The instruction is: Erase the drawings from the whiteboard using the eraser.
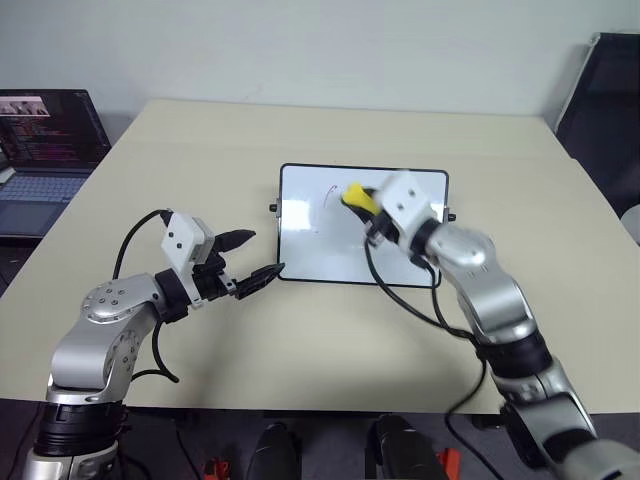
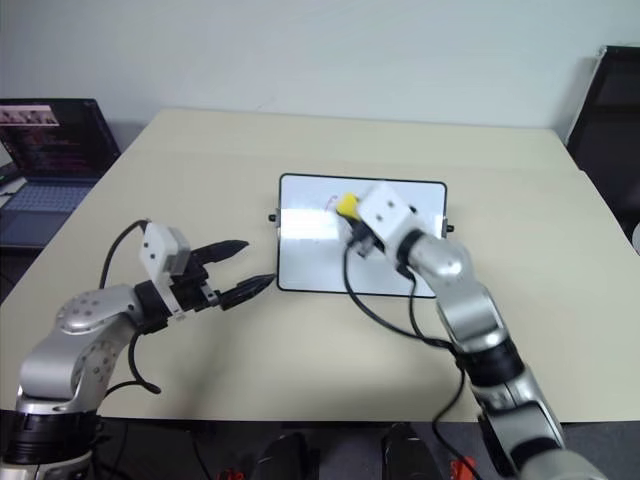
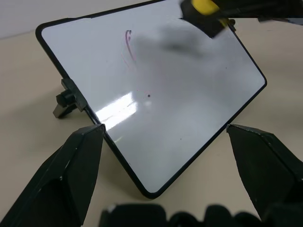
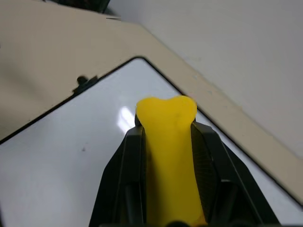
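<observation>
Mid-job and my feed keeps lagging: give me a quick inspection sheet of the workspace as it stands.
Surface: beige table, whiteboard lying on it.
Job's things: red drawings remain near the board's far edge; yellow eraser held over the board.
Clutter: nothing seen.
Grippers: right gripper shut on eraser; left gripper open, at the board's near left corner.
Cables: black cable from the right arm trails over the board's near edge.
Surroundings: open laptop left of the table; dark chair at right.
</observation>
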### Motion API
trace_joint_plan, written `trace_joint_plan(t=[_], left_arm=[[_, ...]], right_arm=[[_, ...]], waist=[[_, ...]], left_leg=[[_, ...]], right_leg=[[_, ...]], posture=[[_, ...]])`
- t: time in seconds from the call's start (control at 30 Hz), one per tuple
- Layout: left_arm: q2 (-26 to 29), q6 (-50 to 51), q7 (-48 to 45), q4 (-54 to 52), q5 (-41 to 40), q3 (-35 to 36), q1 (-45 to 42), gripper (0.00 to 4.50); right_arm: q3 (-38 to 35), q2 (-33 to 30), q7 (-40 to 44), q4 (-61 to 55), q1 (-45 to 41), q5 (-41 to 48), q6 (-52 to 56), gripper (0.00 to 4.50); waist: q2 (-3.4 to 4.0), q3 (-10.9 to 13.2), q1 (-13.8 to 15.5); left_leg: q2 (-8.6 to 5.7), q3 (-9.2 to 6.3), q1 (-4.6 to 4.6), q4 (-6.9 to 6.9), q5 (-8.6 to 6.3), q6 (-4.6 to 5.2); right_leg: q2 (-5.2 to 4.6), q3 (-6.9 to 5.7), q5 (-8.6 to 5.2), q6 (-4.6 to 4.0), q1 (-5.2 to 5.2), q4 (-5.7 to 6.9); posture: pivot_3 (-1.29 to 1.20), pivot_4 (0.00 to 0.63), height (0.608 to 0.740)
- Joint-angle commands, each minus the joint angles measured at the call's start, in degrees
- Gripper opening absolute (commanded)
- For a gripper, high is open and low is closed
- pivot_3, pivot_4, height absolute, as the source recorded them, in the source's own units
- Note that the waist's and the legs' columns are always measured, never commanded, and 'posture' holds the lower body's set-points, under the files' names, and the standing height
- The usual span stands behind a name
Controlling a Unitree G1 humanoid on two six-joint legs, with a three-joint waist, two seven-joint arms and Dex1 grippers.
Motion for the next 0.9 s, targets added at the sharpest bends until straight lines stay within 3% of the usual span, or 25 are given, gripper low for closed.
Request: trace_joint_plan(t=[0.03, 0.37, 0.47, 0.6, 0.7, 0.9], left_arm=[[0.85, -0.76, -0.63, -1.88, 0.12, -0.4, -1.37, 4.5], [1.91, -0.28, -1.89, -2.04, 0.23, -1.14, -1.34, 4.5], [2.3, -0.53, -2.4, -1.99, 0.44, -1.45, -0.9, 4.5], [2.36, -0.67, -2.6, -1.6, 0.52, -1.36, -0.83, 4.5], [2.37, -0.67, -2.67, -1.27, 0.55, -1.3, -0.93, 4.5], [2.55, -0.71, -3.3, -0.97, 0.55, -1.46, -0.42, 4.5]], right_arm=[[1.87, 0.49, 0.63, 6.9, -5.34, -2.06, -1.77, 0.99], [4.6, 2.07, 1.32, 22.65, -14.63, -5.65, -2.98, 0.99], [9.42, -0.25, 9.44, 20.12, -11.82, -6.19, -2.92, 0.99], [13.59, -2.11, 13.75, 15.98, -8.54, -7.75, -3.6, 0.99], [14.33, -2.23, 12.1, 16.48, -8.13, -10.31, -4.63, 0.99], [9.19, -1.19, -2.18, 24.76, -13.65, -14.68, -9.25, 0.99]], waist=[[0.0, 0.0, 0.24], [0.04, 0.03, 0.03], [0.03, 0.03, 0.01], [0.03, 0.03, 0.01], [0.04, 0.03, 0.02], [0.04, 0.03, 0.14]], left_leg=[[0.0, 0.0, -0.01, -0.01, -0.01, 0.0], [0.0, -0.01, -0.06, -0.11, -0.01, -0.01], [0.0, -0.02, -0.05, -0.1, -0.01, -0.01], [0.01, -0.03, -0.04, -0.09, -0.01, -0.01], [0.01, -0.03, -0.02, -0.03, -0.01, -0.01], [0.0, -0.03, 0.0, 0.08, 0.1, 0.1]], right_leg=[[0.0, -0.01, 0.12, -0.02, 0.0, -0.02], [0.0, -0.05, 0.19, 0.12, -0.08, 0.0], [0.0, -0.05, 0.19, 0.13, -0.06, 0.01], [0.0, -0.06, 0.17, 0.15, -0.04, 0.02], [0.01, -0.07, 0.16, 0.17, -0.04, 0.06], [0.01, -0.04, 0.12, 0.03, -0.03, 0.07]], posture=[[0.0, 0.15, 0.74], [0.0, 0.15, 0.74], [0.0, 0.15, 0.74], [0.0, 0.15, 0.74], [0.0, 0.15, 0.74], [0.0, 0.15, 0.74]])
